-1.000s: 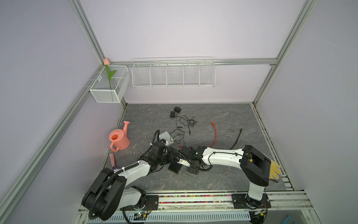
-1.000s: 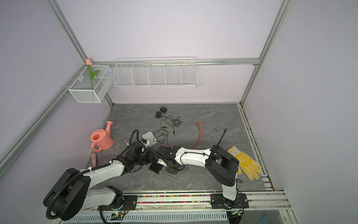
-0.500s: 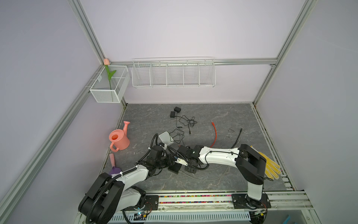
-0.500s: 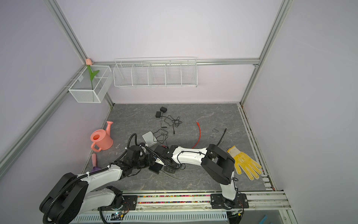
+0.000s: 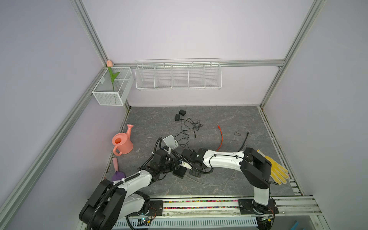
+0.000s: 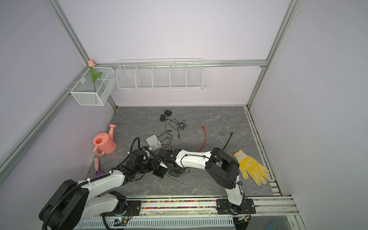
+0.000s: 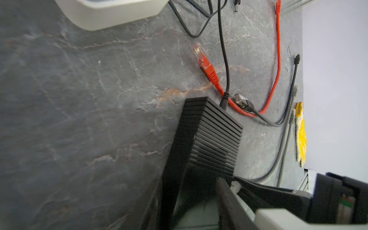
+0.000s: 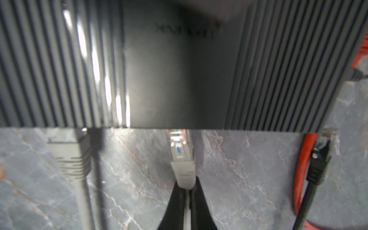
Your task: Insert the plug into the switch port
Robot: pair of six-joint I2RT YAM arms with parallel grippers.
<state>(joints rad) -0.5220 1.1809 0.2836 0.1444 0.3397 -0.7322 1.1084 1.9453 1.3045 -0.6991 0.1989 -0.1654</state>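
Here, on lilac-walled grey slate, right end effector pinches plug, left end effector clamps switch.

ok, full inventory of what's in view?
switch: 1, black, front centre
plug: 2, grey, at switch's edge; second
red cable: 1, red, centre right
black cable: 1, black, right of it
adapter: 2, black, back centre
watering can: 1, pink, left
box: 1, white, behind switch
glove: 1, yellow, front right
trowel: 1, purple, front left
shelf: 1, white, back wall
basket: 1, white, left corner, holds pink tulip
left gripper: 1, black, gripping switch
right gripper: 1, black, pinching plug
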